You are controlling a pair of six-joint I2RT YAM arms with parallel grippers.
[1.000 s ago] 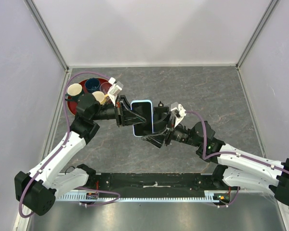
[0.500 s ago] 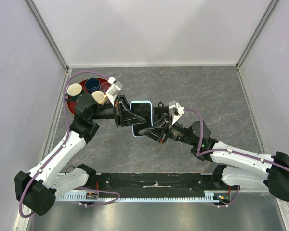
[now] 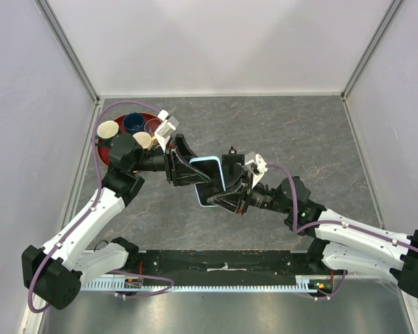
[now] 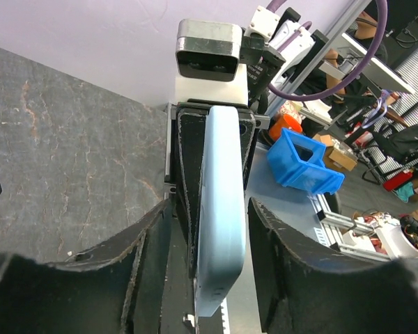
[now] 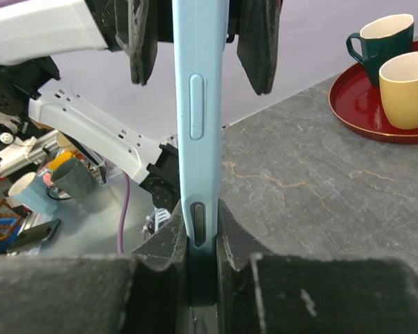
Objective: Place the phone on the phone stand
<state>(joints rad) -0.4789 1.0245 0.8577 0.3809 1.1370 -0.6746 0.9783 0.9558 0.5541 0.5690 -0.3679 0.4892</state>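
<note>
The phone [image 3: 213, 169], black-screened with a light blue case, hangs edge-on in the air between the two arms. My right gripper [image 3: 221, 192] is shut on its lower end; in the right wrist view both fingers press the phone [image 5: 198, 104] at the gripper [image 5: 202, 217]. My left gripper [image 3: 198, 174] stands open around the other end. In the left wrist view a gap shows between the phone [image 4: 219, 223] and the right finger [image 4: 279, 264]. Of the phone stand only a small black top piece [image 3: 231, 151] shows; the rest is hidden under the arms.
A red tray [image 3: 110, 152] with several mugs sits at the back left, seen too in the right wrist view as the tray [image 5: 355, 122] with a yellow mug [image 5: 406, 90] and a dark green mug [image 5: 383, 38]. Enclosure walls bound the grey table.
My right gripper closed on the phone's lower end, then my left gripper's jaws opened off it. The phone has tilted and dropped slightly toward the near side.
</note>
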